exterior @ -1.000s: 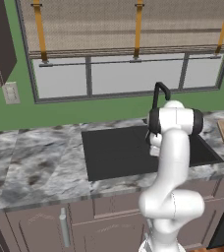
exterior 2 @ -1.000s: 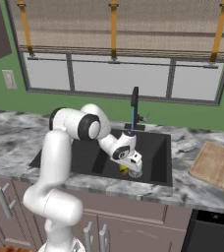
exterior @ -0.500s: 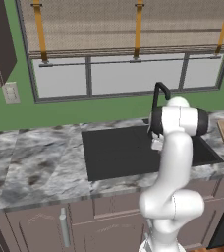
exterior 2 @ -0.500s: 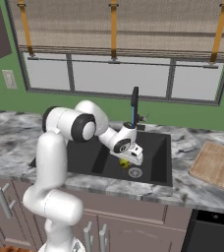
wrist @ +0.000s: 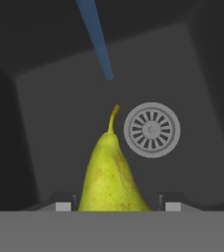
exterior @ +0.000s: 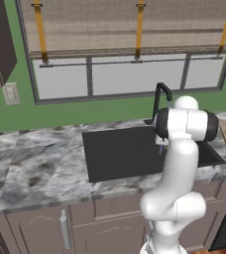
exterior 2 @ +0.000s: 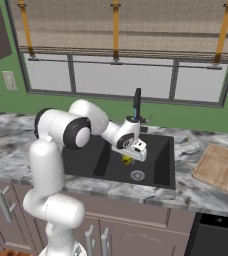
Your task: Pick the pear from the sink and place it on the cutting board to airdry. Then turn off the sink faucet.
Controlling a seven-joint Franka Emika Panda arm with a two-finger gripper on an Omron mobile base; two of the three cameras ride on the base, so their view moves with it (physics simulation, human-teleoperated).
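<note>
Two fingers (wrist: 114, 206) of mine are closed on the pear (wrist: 112, 172), one tip at each side of its broad end, and its stem points sideways toward the stream of water. From the right base camera I see the pear (exterior 2: 127, 160) as a small yellow-green spot under my hand, inside the sink (exterior 2: 158, 172) and above its floor, just up and to the left of the round silver drain (exterior 2: 137, 175). In the hand camera the drain (wrist: 152, 129) sits just beside the stem tip, and past it a thin blue stream of water (wrist: 97, 42) comes down into the dark basin. Behind the sink the black faucet (exterior 2: 136, 102) stands at the back rim. Farther off to the right, well apart from the sink, the tan cutting board (exterior 2: 220, 166) lies flat on the grey marbled table (exterior 2: 6, 145).
</note>
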